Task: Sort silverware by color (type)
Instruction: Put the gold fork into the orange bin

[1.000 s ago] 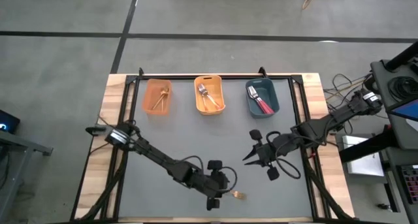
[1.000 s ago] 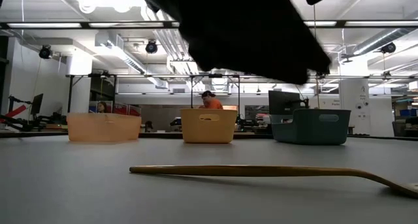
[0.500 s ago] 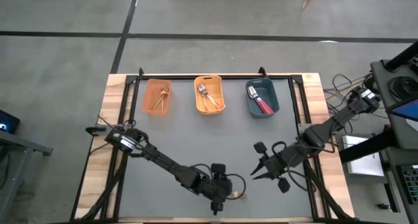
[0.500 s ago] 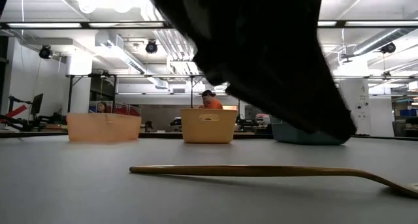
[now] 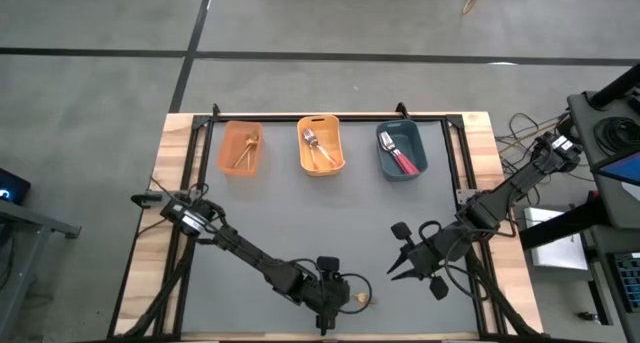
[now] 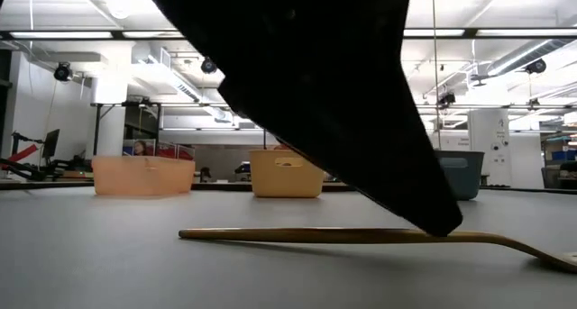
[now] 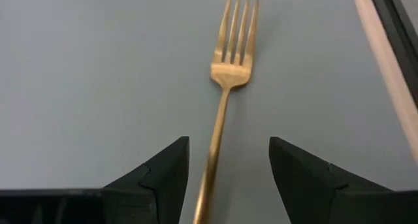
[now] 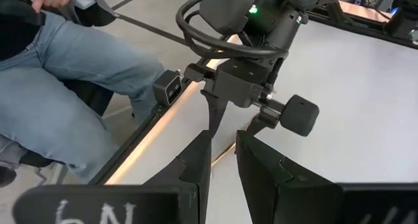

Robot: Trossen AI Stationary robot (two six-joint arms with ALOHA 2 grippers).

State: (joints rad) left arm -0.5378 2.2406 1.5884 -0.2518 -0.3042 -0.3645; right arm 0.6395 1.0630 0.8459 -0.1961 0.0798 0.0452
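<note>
One all-gold fork [image 7: 225, 87] lies flat on the grey mat by the table's near edge, and shows in the high view [image 5: 364, 300] and the low view [image 6: 297, 236]. My left gripper [image 7: 228, 178] is open and low over the fork's handle, one finger on each side and the tines pointing away past the fingertips. In the low view its dark finger [image 6: 424, 201] reaches down to the handle; whether it touches, I cannot tell. My right gripper [image 5: 400, 268] hovers right of it, open by a narrow gap [image 8: 223, 165], holding nothing.
Three bins stand in a row along the far edge: a peach one [image 5: 241, 148] with gold forks, an orange one [image 5: 321, 146] with silver-tined forks, a blue-grey one [image 5: 402, 150] with red-pink handles. A seated person's leg [image 8: 78, 74] shows beyond the near edge.
My left gripper has moved toward the table's near edge and down until its fingers straddle the gold fork's handle. My right gripper has moved toward the near edge and slightly right. The fork has stayed in place.
</note>
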